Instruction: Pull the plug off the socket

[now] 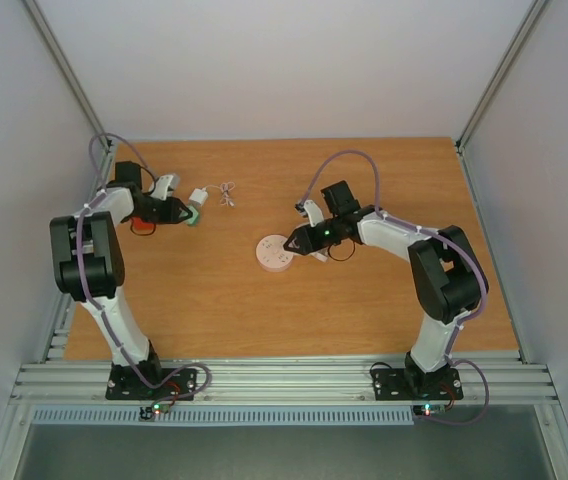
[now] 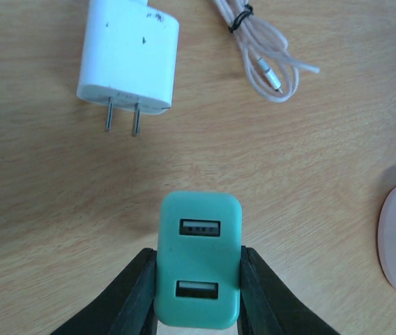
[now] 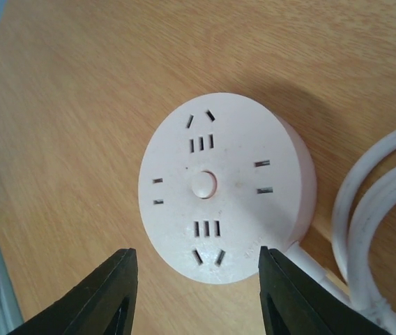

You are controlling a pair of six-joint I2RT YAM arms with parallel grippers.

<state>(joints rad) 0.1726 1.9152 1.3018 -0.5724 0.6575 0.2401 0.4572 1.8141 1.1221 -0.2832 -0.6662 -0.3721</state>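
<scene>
A: Where was the socket [image 3: 219, 202]?
B: Flat on the desk [image 1: 364, 300], right jaws open astride its near rim, empty. Probably light, stiff, slick; best pinned by the rim.
A: The plug [image 2: 198, 251]?
B: Off it, small, hard, clamped by its sides in the left jaws.

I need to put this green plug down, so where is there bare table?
Bare wood between the green plug and the white charger, and across to the socket. Widest: the table on the socket's near side. Crowded beyond: charger and coiled cable lie close together.
</scene>
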